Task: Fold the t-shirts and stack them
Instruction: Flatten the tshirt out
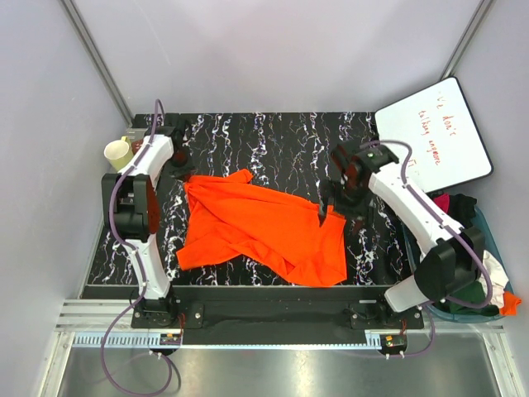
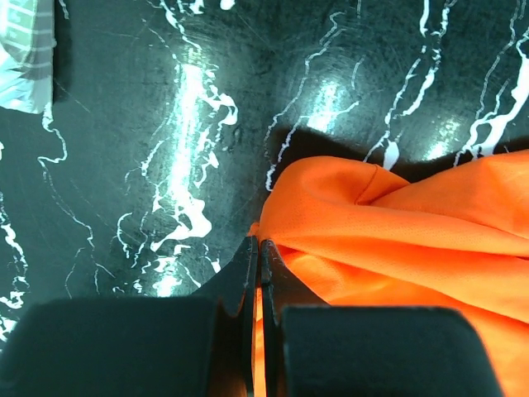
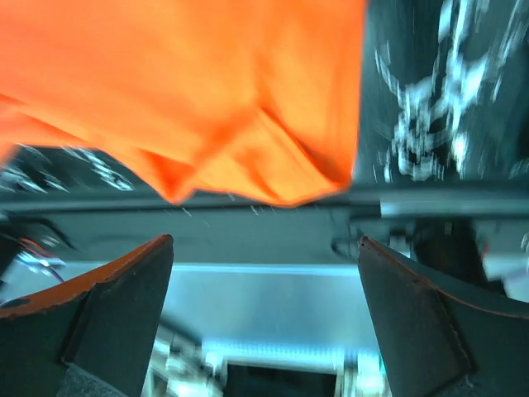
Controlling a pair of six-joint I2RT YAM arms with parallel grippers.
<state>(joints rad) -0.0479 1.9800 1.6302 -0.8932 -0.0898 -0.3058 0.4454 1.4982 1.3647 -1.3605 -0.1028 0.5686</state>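
Note:
A bright orange t-shirt (image 1: 260, 227) lies crumpled across the black marbled table (image 1: 281, 141). My left gripper (image 1: 183, 171) is at its far left corner. In the left wrist view the jaws (image 2: 258, 244) are shut with orange fabric (image 2: 397, 223) pinched between them. My right gripper (image 1: 337, 208) hovers over the shirt's right edge. In the right wrist view it (image 3: 264, 248) is wide open and empty, with the shirt (image 3: 207, 99) beyond its fingertips. Other shirts, black (image 1: 459, 204), magenta-red (image 1: 440, 202) and white (image 1: 496, 269), are heaped in a bin at the right.
A white board with red handwriting (image 1: 438, 132) leans at the back right. The bin's rim (image 1: 446, 311) stands beside the right arm's base. A cream cup (image 1: 117, 153) and a pale striped object (image 2: 25, 50) sit at the table's far left. Grey walls enclose the table.

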